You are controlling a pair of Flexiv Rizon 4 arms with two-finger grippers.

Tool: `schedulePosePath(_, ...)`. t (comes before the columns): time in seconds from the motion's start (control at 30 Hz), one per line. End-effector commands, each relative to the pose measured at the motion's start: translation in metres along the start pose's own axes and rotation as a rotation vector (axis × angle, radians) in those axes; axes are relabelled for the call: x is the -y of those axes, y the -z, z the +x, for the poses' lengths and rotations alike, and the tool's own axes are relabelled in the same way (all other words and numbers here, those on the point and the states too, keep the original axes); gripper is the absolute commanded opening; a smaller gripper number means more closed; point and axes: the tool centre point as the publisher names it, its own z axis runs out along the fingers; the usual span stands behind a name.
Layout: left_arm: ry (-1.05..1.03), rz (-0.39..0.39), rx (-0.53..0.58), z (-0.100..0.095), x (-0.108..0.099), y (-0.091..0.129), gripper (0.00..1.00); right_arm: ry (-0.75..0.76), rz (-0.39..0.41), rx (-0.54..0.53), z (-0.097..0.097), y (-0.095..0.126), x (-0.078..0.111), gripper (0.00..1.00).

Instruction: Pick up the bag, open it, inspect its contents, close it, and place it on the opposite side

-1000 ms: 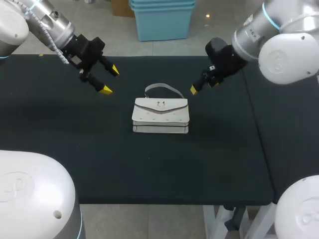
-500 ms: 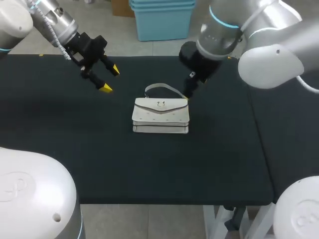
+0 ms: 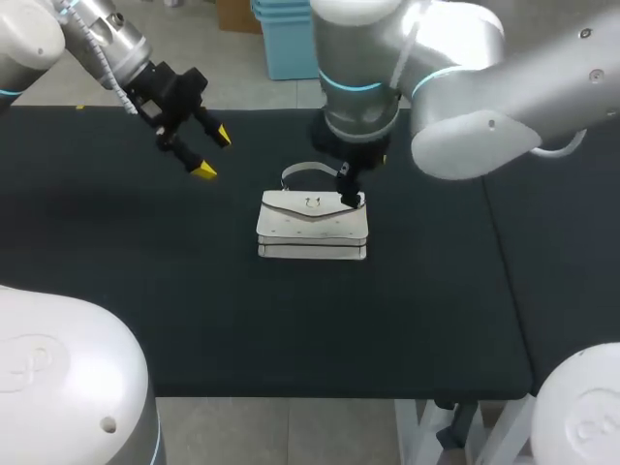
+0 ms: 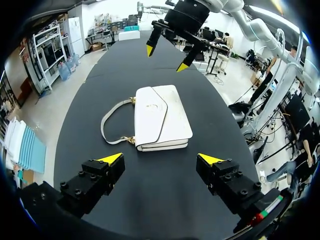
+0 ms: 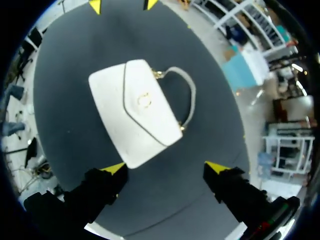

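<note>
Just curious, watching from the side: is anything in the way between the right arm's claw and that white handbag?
Nothing visible does. The right gripper hangs open above the white handbag, and nothing lies between its fingers and the bag. The left gripper is off to the side, clear of that path.

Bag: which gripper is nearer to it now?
Right. The right gripper hangs open at the far right corner of the bag, by the strap; the left gripper is open, well off its left side.

One bag (white); left end effector, right end effector (two); one table.
</note>
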Motion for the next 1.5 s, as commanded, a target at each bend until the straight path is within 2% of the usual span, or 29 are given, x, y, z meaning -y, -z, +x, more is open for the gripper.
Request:
schedulePosePath(0.03,-0.001,-0.001,-0.009,-0.003,-0.001,0.000,1.00,0.009,0.112,0.185,0.008,-0.001,-0.001,1.00)
schedulePosePath(0.27,-0.039,-0.013,-0.025,-0.007,-0.001,-0.001,1.00,-0.016,0.034,0.357,0.016,-0.005,0.012,1.00)
schedulePosePath(0.43,-0.055,-0.019,-0.037,-0.010,0.001,-0.004,1.00,-0.060,-0.064,0.398,0.021,-0.003,0.017,1.00)
schedulePosePath(0.53,-0.058,-0.024,-0.039,-0.012,0.002,-0.005,1.00,-0.080,-0.122,0.495,0.023,-0.003,0.018,1.00)
schedulePosePath(0.57,-0.060,-0.026,-0.041,-0.013,0.002,-0.005,1.00,-0.078,-0.136,0.560,0.025,-0.004,0.019,1.00)
schedulePosePath(0.73,-0.070,-0.035,-0.046,-0.015,0.003,-0.005,1.00,-0.067,-0.193,0.708,0.026,-0.010,0.023,1.00)
schedulePosePath(1.13,-0.076,-0.033,-0.072,-0.022,0.005,-0.014,1.00,-0.073,-0.191,0.711,0.025,-0.012,0.024,1.00)
schedulePosePath(1.17,-0.079,-0.034,-0.073,-0.022,0.005,-0.014,1.00,-0.040,-0.169,0.801,0.026,-0.011,0.021,1.00)
schedulePosePath(1.27,-0.085,-0.032,-0.073,-0.025,0.006,-0.014,1.00,0.052,-0.203,0.837,0.026,-0.004,0.014,1.00)
schedulePosePath(1.37,-0.098,-0.021,-0.071,-0.027,0.009,-0.015,1.00,0.128,-0.237,0.823,0.030,-0.003,0.006,1.00)
schedulePosePath(1.5,-0.127,-0.025,-0.070,-0.026,0.015,-0.015,1.00,0.216,-0.296,0.795,0.040,-0.008,0.006,1.00)
